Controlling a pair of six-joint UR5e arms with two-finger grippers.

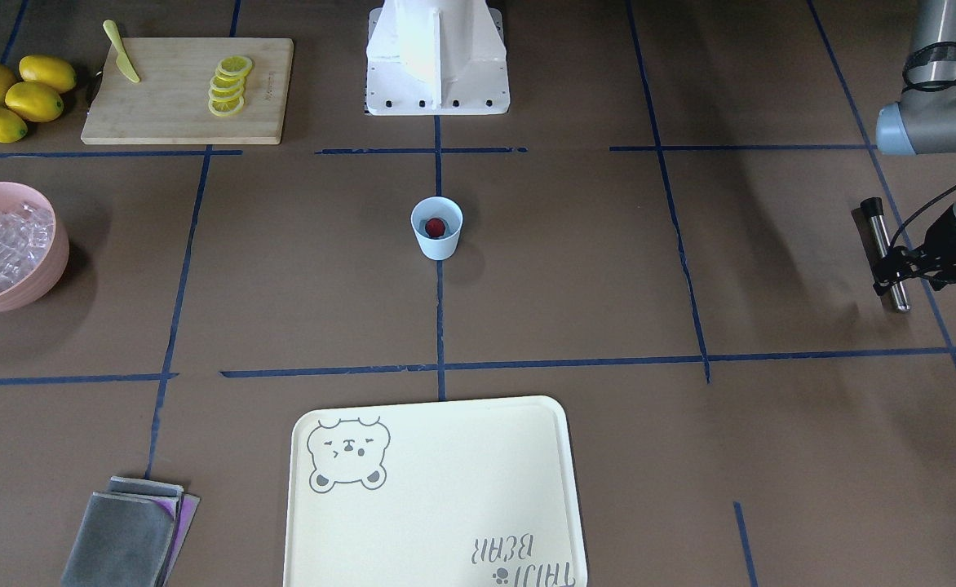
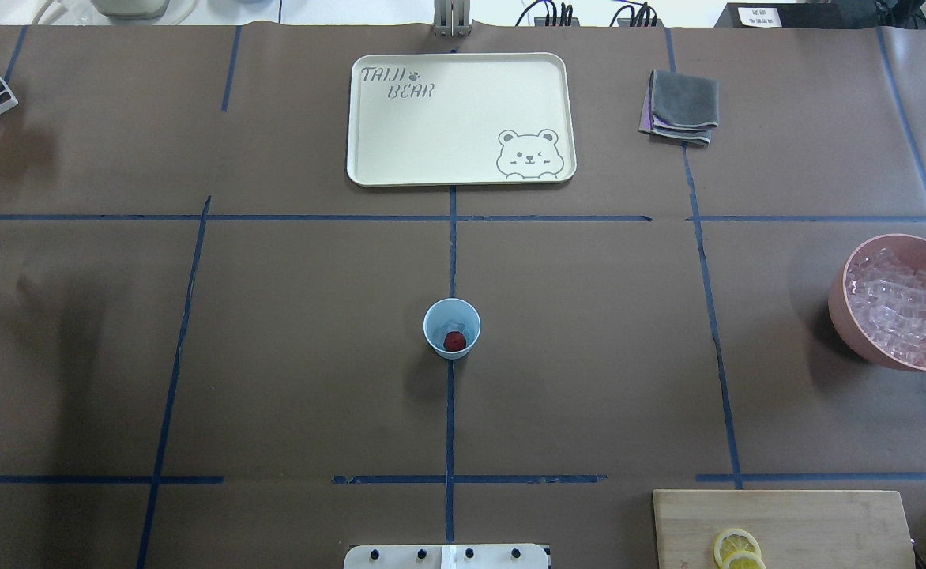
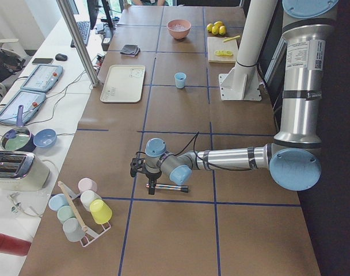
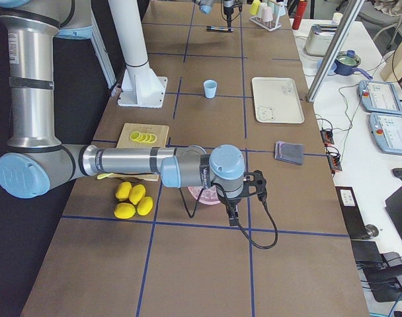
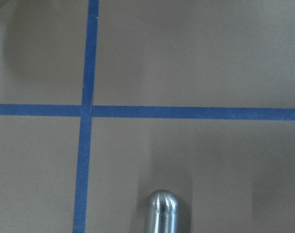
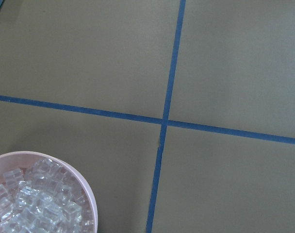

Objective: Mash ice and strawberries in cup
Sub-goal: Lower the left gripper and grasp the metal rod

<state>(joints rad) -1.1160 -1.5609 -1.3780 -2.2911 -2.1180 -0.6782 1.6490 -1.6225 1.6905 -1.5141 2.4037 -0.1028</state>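
Cup (image 2: 451, 328) stands at table centre with the strawberry (image 2: 454, 341) and an ice cube (image 2: 453, 324) inside. Left gripper (image 1: 902, 269) straddles the steel muddler (image 1: 886, 244), which lies flat, well left of cup. Can't tell if it's clamped. Right gripper (image 4: 233, 210) hangs beside the pink bowl (image 2: 841, 310); its state is unreadable.

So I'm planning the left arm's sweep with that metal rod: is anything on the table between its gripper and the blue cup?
Nothing visible. Between the left gripper, at the metal rod, and the cup lies only bare table with blue tape lines. The tray, pink bowl and cutting board sit well off that line.
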